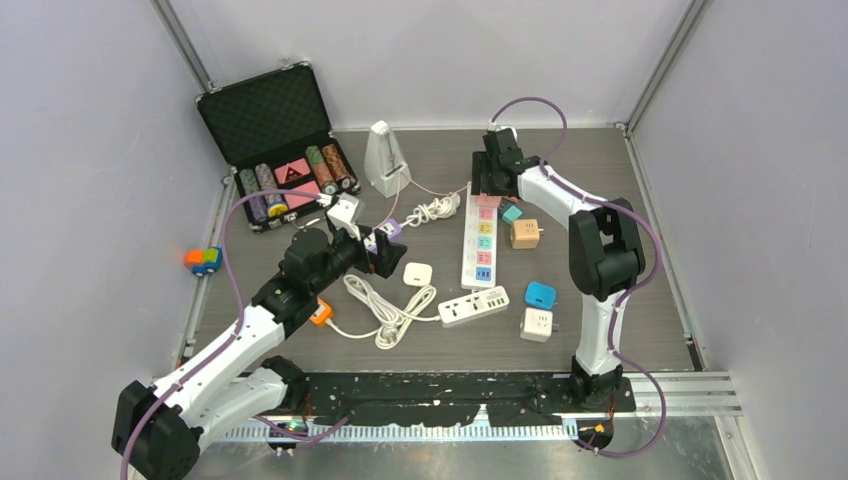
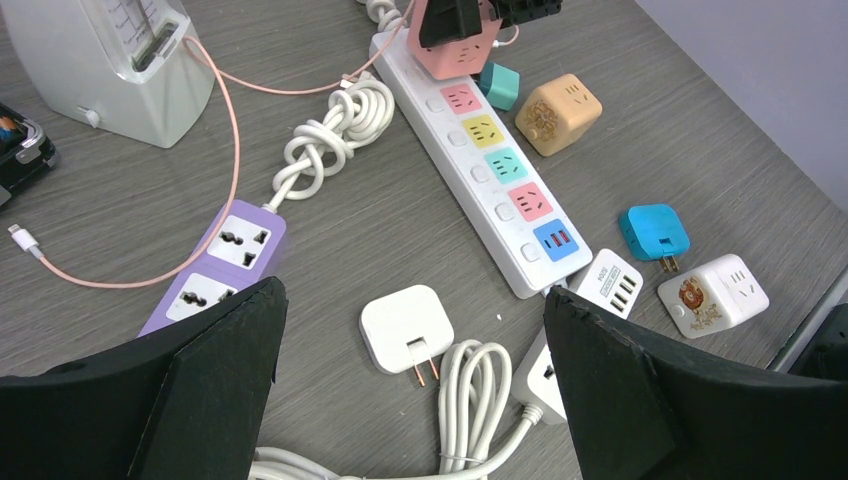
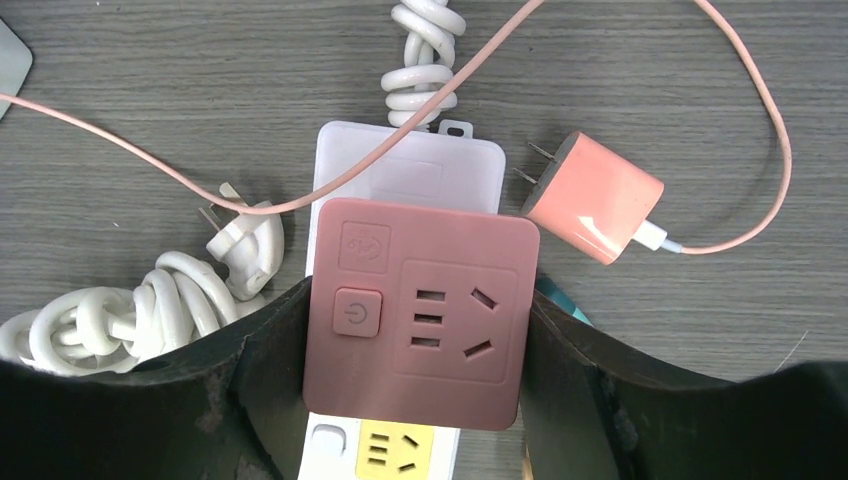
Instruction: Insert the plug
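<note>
The right hand [image 1: 492, 178] grips a pink cube socket adapter [image 3: 418, 312] by its sides, over the far end of the white power strip [image 2: 520, 255], next to the far pink socket; whether it is seated cannot be told. The left hand [image 2: 410, 290] hangs spread wide and empty above a white two-prong charger [image 2: 403, 322] on the worktop [image 2: 700, 130].

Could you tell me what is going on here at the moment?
The right gripper is clamped on a pink adapter, holding it at the far end of the white power strip. Whether its prongs are in a socket cannot be seen. The left gripper hangs open above a loose white plug, holding nothing.
</note>
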Controlling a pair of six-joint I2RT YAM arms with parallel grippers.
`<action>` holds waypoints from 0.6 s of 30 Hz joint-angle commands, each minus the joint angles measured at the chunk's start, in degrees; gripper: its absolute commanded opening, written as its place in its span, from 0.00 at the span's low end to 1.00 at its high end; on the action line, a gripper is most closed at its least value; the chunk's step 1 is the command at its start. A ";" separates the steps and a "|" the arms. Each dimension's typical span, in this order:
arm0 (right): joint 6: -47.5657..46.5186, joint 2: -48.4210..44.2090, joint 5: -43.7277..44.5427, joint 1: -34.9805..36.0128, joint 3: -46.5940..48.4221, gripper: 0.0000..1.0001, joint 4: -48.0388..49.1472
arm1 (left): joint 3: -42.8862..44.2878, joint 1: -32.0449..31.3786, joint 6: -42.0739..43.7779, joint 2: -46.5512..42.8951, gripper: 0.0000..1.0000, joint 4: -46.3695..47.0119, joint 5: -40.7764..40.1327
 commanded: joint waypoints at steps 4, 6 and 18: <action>4.44 1.72 3.09 0.78 -3.22 0.05 -3.09 | 0.75 0.24 -0.47 -0.85 1.00 0.97 0.62; 4.43 2.35 4.04 1.04 -3.24 0.05 -2.84 | 0.64 0.29 -0.47 -0.92 1.00 0.94 0.54; 5.72 6.91 6.18 3.41 -6.03 0.05 -5.71 | 0.82 0.28 -0.43 -0.86 1.00 0.51 0.85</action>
